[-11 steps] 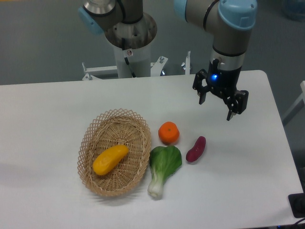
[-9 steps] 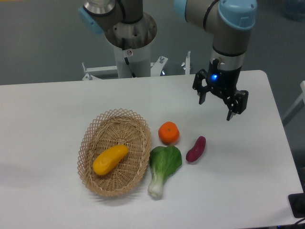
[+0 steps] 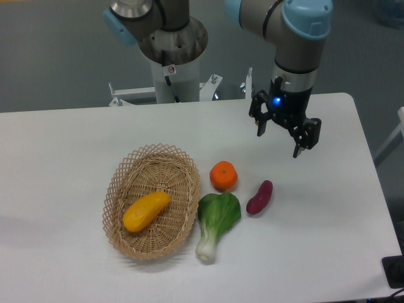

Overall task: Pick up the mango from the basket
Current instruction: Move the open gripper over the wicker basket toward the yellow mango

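Note:
The mango (image 3: 146, 210), a smooth elongated yellow-orange fruit, lies slanted inside the oval tan wicker basket (image 3: 124, 175) at the left-centre of the white table. My gripper (image 3: 278, 142) hangs open and empty in the air over the table's far right part, well to the right of and beyond the basket. Its two dark fingers (image 3: 297, 146) point down, with a clear gap between them.
A round orange (image 3: 223, 175) sits just right of the basket. A green bok choy (image 3: 216, 219) lies below it against the basket's right side. A dark purple oblong vegetable (image 3: 259, 197) lies further right. The robot's base column (image 3: 172, 69) stands behind the table.
My gripper has moved a little to the left and slightly up. The mango, basket and other produce have not moved.

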Motion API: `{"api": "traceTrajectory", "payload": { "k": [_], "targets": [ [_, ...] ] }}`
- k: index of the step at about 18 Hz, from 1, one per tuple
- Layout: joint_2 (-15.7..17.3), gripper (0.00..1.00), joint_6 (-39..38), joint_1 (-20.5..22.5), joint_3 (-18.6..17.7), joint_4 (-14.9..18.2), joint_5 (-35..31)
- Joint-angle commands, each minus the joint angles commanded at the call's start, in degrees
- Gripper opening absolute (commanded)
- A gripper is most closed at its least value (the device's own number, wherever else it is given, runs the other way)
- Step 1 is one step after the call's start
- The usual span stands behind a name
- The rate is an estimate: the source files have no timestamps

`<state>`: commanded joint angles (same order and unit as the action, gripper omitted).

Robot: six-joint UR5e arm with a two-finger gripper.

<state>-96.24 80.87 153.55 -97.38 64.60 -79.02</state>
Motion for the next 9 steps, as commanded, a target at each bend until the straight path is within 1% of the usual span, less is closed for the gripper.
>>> {"api": "traceTrajectory", "payload": {
  "k": [3,5,9],
  "targets": [
    [0.4,1.00,-3.2,-2.5,-0.2,-0.1,-0.1],
    [0.4,1.00,-7.3,-3.9,-0.3,-0.3,-0.1],
    [0.1,1.00,-13.8,-7.4,-0.8,-3.9,-0.3]
  ]
}}
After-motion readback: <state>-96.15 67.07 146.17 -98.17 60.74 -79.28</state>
